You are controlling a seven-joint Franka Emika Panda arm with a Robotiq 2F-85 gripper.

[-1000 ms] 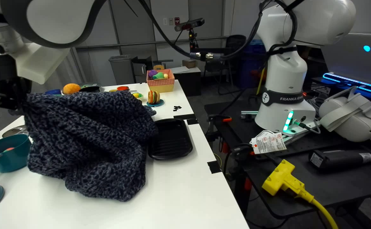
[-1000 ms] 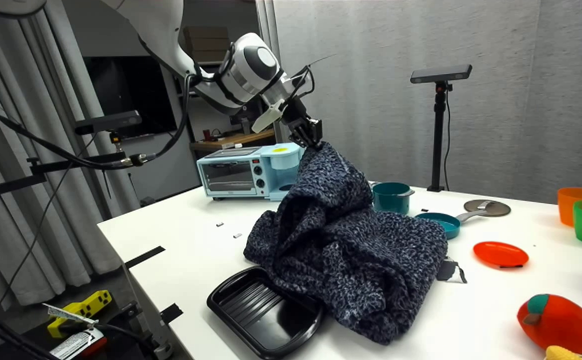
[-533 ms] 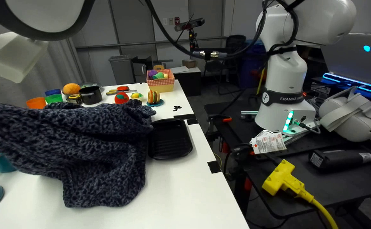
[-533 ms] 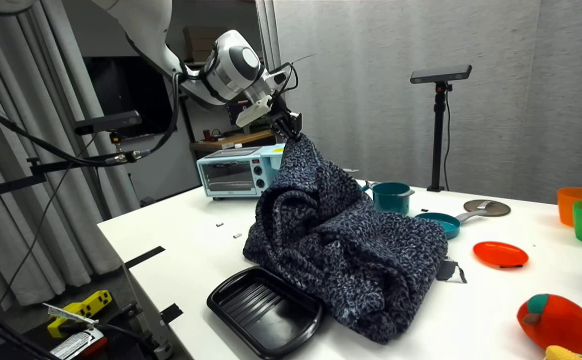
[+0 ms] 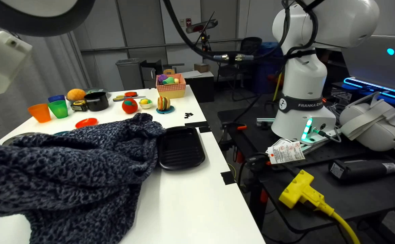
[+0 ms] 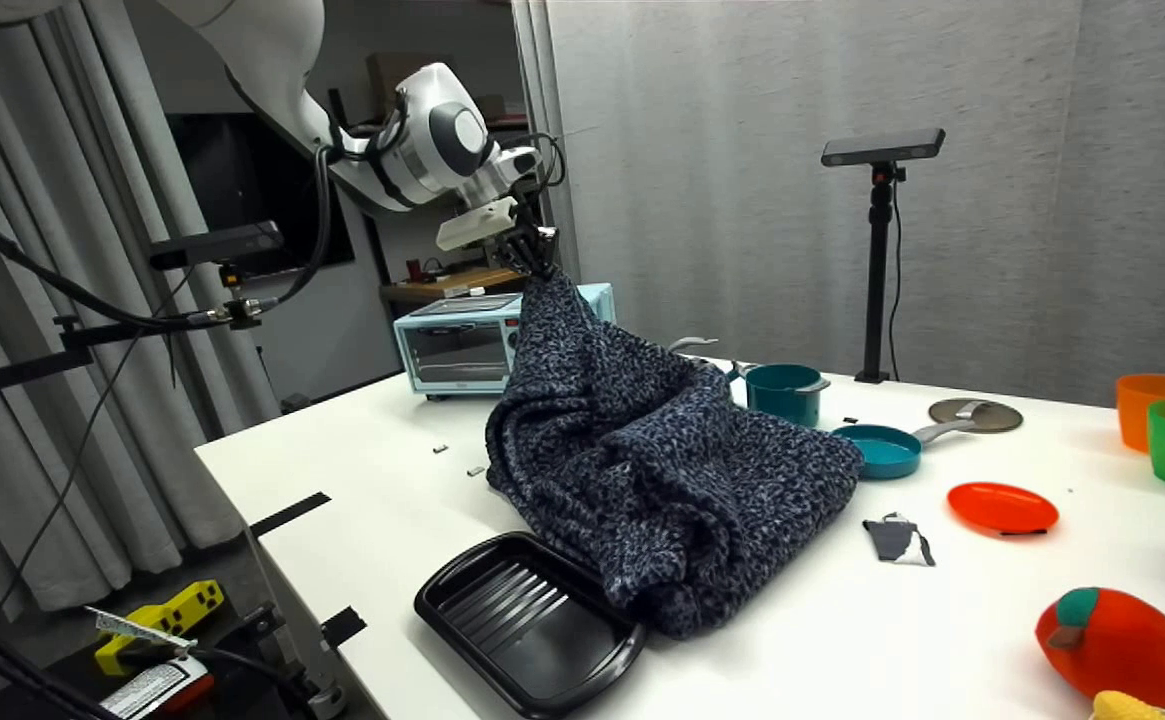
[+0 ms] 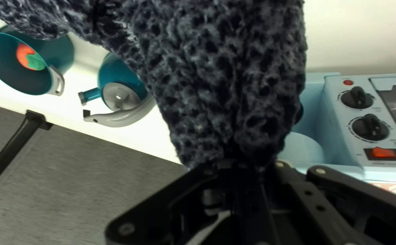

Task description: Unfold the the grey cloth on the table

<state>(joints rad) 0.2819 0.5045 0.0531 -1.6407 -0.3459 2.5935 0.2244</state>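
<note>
The grey cloth (image 5: 78,176) lies bunched and folded on the white table (image 5: 197,206), with one corner pulled up. In an exterior view the cloth (image 6: 662,460) rises to a peak at my gripper (image 6: 540,268), which is high above the table (image 6: 362,470). In the wrist view the cloth (image 7: 218,85) hangs from between the fingers of my gripper (image 7: 240,165), which is shut on it. The fingertips are partly hidden by fabric. The gripper is out of view in the exterior view where the cloth runs off the left edge.
A black tray (image 6: 532,630) touches or nearly touches the cloth's near edge. A light-blue toaster oven (image 6: 462,345) stands behind the raised corner. A teal pot (image 6: 784,395), a teal pan (image 6: 887,450) and a teal kettle (image 7: 119,81) stand close by. A red plate (image 6: 1002,507) lies farther off.
My gripper has moved toward the toaster oven's side with the cloth's corner. The cloth has stretched and slid that way, uncovering a small grey-and-white patch and, in both exterior views, more tabletop.
</note>
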